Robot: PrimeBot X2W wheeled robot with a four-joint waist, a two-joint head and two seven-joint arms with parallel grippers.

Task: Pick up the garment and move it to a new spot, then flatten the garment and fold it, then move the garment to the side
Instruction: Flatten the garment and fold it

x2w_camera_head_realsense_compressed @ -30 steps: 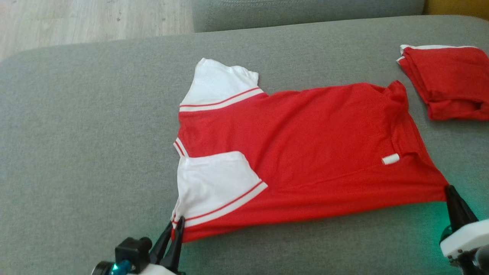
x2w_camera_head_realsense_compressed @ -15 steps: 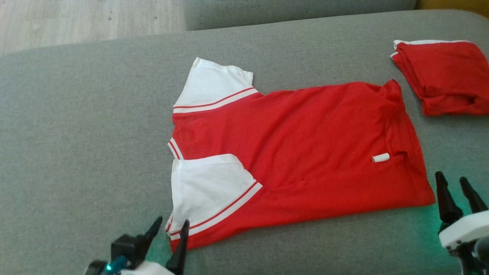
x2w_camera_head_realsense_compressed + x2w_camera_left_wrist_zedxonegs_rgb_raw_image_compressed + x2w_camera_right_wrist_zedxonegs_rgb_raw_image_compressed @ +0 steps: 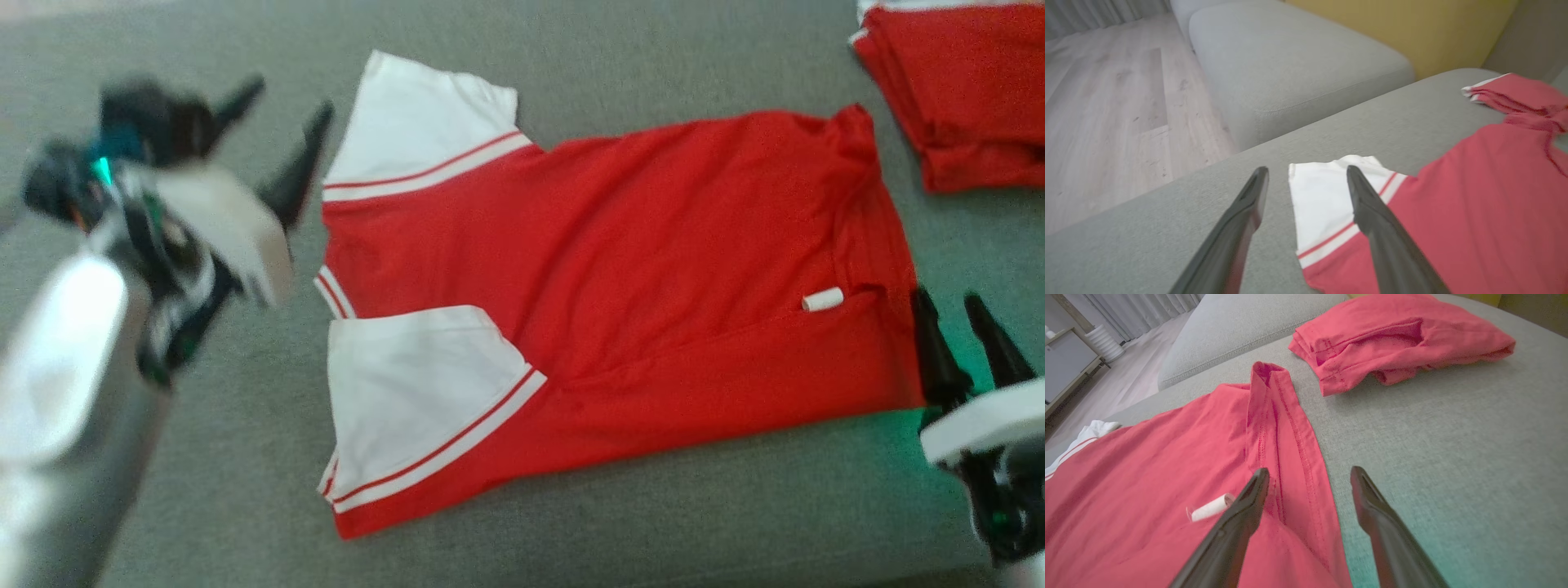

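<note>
A wide grey woven-fabric sofa seat (image 3: 620,547) lies in front, with a second grey cushioned block (image 3: 1290,61) just behind it. Beside them is a pale wooden plank floor (image 3: 1106,102). A mustard-yellow wall (image 3: 1412,28) rises behind, and light grey curtains (image 3: 1155,304) hang far off.

- Left gripper (image 3: 291,94): blurred in head view, along with its pale forearm (image 3: 57,367); outlines indistinct.
- Right gripper (image 3: 947,296): body cut by right and bottom edges.
- Folded red cloth (image 3: 963,90): cropped at top and right edges.
- Garment (image 3: 1474,196): runs off left wrist view's right and bottom edges.
- White tag (image 3: 822,300): too small to read.
</note>
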